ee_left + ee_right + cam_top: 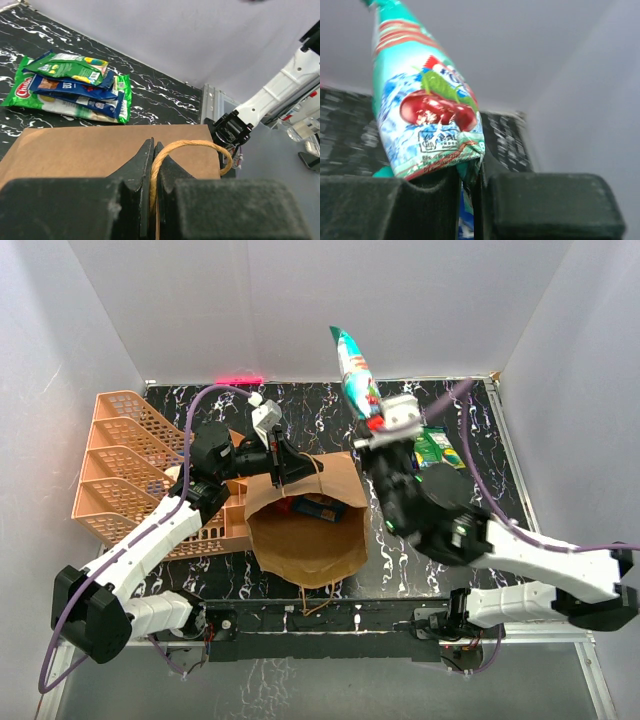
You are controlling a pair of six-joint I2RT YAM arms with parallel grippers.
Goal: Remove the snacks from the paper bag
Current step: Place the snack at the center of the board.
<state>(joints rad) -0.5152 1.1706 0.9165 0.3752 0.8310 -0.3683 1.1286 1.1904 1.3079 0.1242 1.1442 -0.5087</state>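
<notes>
An orange plastic lattice organizer [130,465] with several stepped compartments sits at the left of the top view, on the left side of the counter [300,405]. The counter is black with white marble veining. A small bright pink strip [240,378] lies at its far edge, below the white walls [300,300].

Black marbled tabletop [300,405], white walls [300,300] — enclosed

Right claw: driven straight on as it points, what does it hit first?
Likely the white back wall: the right claw, shut on the cherry snack packet, points upward with nothing else ahead. Depth unclear.
</notes>
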